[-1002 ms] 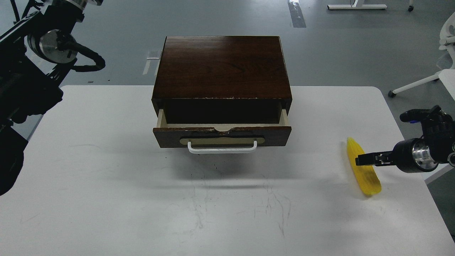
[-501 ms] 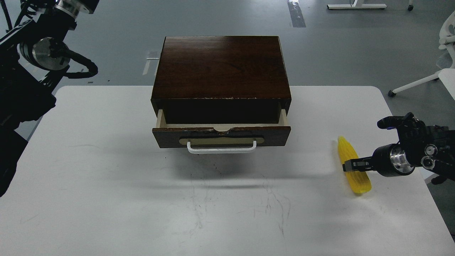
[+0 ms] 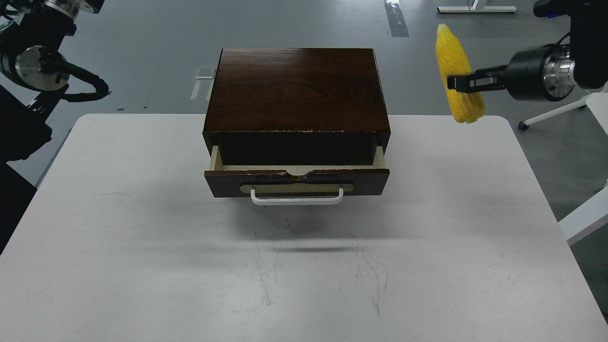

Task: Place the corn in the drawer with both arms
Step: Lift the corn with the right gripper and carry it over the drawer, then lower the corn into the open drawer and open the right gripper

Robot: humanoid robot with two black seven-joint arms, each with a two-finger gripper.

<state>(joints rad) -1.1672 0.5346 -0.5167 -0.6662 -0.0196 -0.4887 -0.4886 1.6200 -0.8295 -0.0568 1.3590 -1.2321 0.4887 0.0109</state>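
Observation:
The yellow corn (image 3: pixel 459 76) hangs upright, tip up, high above the table's far right, held in my right gripper (image 3: pixel 458 83), which is shut on its middle. The dark brown box (image 3: pixel 295 88) stands at the table's far middle. Its drawer (image 3: pixel 296 181) is pulled partly out, with a white bar handle (image 3: pixel 297 197) on a brass-coloured plate; the inside is dark. The corn is to the right of the box and above its top. My left arm (image 3: pixel 33 61) is raised at the top left; its gripper is out of view.
The white table (image 3: pixel 142 247) has scuff marks near the front middle. A white chair base (image 3: pixel 560 111) stands on the floor beyond the right edge. Grey floor lies behind the box.
My right gripper has lifted the corn from the table's right side up to above the box's level. My left arm has moved a little to the left.

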